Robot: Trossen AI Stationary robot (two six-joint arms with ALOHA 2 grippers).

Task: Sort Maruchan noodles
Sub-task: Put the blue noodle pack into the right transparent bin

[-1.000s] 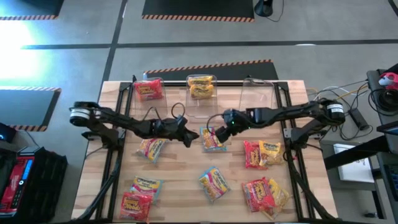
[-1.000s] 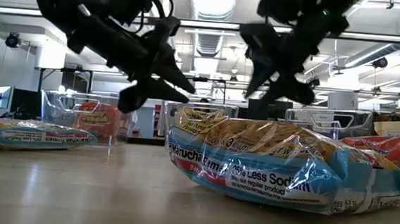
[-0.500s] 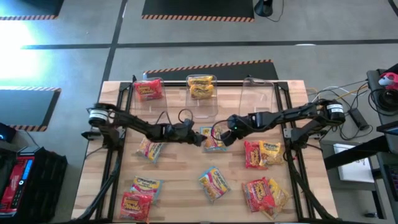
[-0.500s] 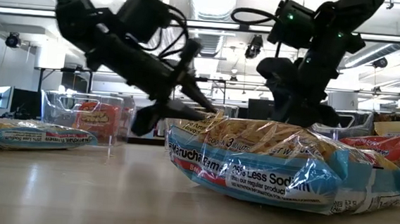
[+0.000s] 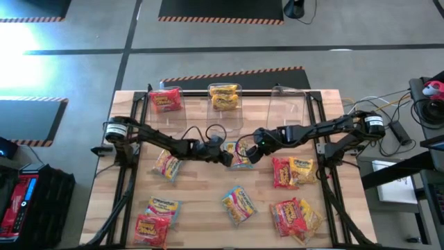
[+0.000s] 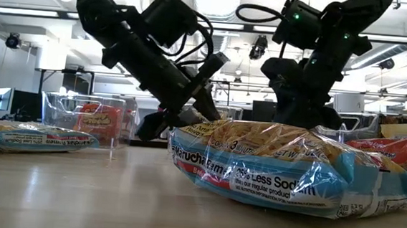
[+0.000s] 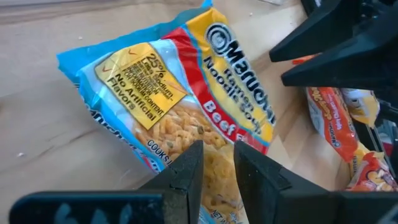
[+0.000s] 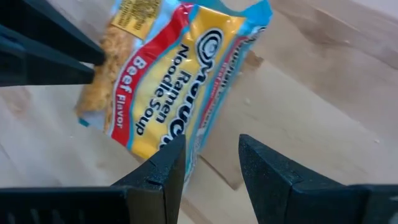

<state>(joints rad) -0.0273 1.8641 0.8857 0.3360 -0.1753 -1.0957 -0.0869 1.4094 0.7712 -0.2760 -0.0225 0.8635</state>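
With left gripper (image 5: 226, 157) fingers slightly apart over the beef noodle packet (image 5: 239, 155), right gripper (image 5: 250, 154) half-open beside it, close and lift slowly so the film doesn't slip.

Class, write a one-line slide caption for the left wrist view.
Left hand slightly open over a blue Beef Flavor ramen packet lying on the wooden table.

Printed on the blue-edged ramen packet (image 7: 186, 99): "Maruchan", "Ramen Noodle Soup", "Beef"; on its yellow corner label (image 7: 138, 79), "No Artificial Flavors" and "25%", the remainder too small. Read on the same packet (image 8: 177, 93): "Ramen Noodle Soup", "Beef Flavor". Seen along its side (image 6: 285, 174): "Maruchan", "% Less Sodium", "3"
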